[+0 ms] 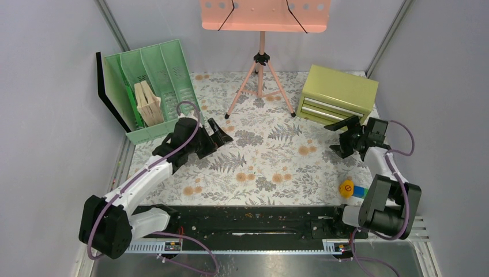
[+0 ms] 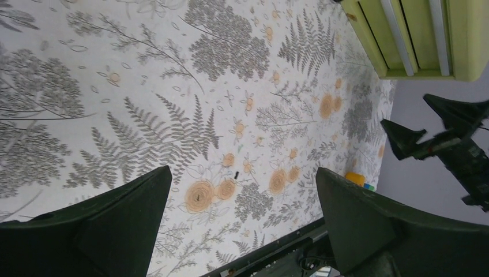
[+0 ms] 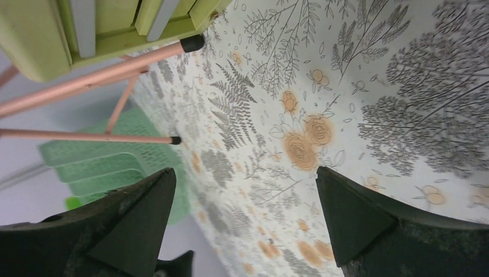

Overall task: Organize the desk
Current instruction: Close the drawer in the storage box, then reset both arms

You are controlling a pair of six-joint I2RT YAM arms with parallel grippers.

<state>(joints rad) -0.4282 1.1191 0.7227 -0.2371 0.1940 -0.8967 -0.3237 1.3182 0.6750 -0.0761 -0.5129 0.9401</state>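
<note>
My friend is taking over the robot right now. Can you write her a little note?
Left end effector: open, empty, over the desk by the green sorter.
Right end effector: open, empty, by the drawer box.
Done: tan items stand in the sorter; the drawers look shut.
To do: a small yellow and blue thing lies loose at the desk's near right edge, probably next.

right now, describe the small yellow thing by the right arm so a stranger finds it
Start at the floral desk and go to its near right corner, by the right arm's base. A small round yellow object with a red mark lies next to a blue-and-green piece. It is tiny and bright yellow, unlike the big pale green drawer chest behind.
</note>
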